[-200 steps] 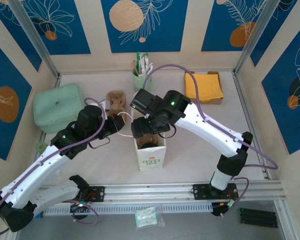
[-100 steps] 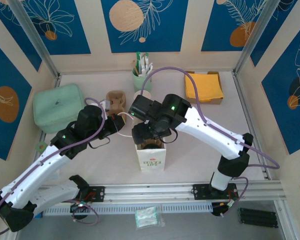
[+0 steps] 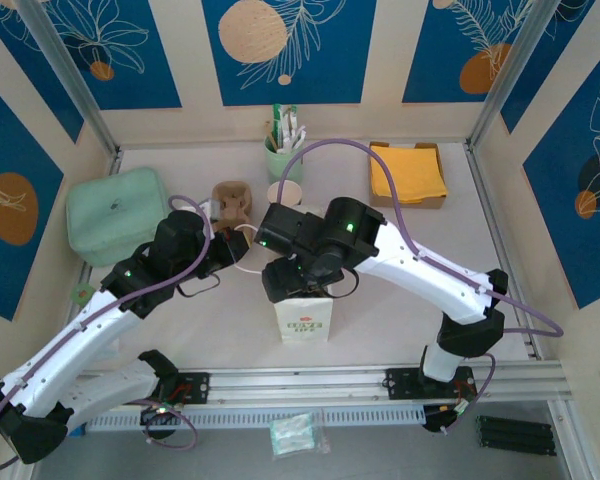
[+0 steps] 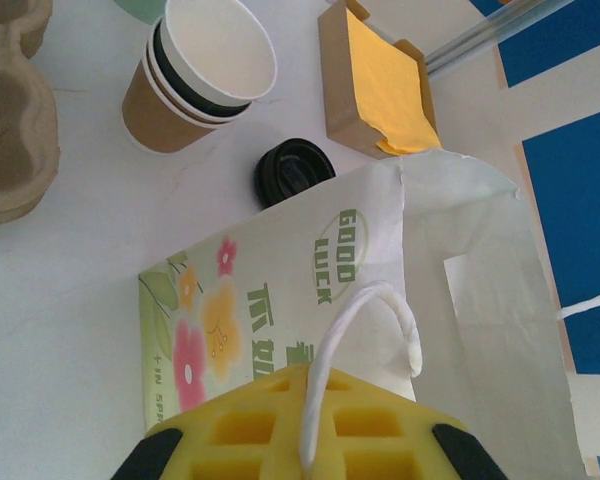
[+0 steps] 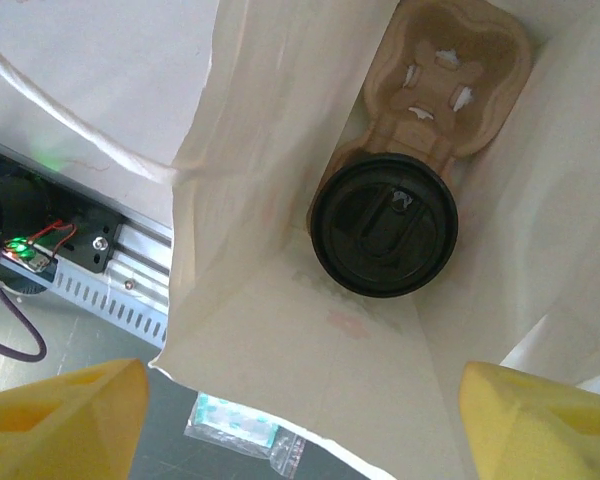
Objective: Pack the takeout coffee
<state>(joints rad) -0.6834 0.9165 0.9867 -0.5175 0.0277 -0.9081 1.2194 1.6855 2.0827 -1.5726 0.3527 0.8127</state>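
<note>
The takeout coffee, a cup under a round black lid, stands inside the white paper bag in one pocket of a brown pulp carrier. My right gripper hangs open above the bag's mouth, its yellow fingers wide apart and touching nothing. From above, the right gripper covers the top of the bag. My left gripper is shut on the bag's white cord handle, pulling it to the left; from above the left gripper sits just left of the bag.
Nested lidless paper cups, a loose black lid and a second pulp carrier lie behind the bag. A box of yellow napkins, a green cup of sachets and a green lunch box stand farther back.
My right gripper has shifted a little toward the front edge and now covers the bag's mouth from above. The left gripper has kept its hold on the handle.
</note>
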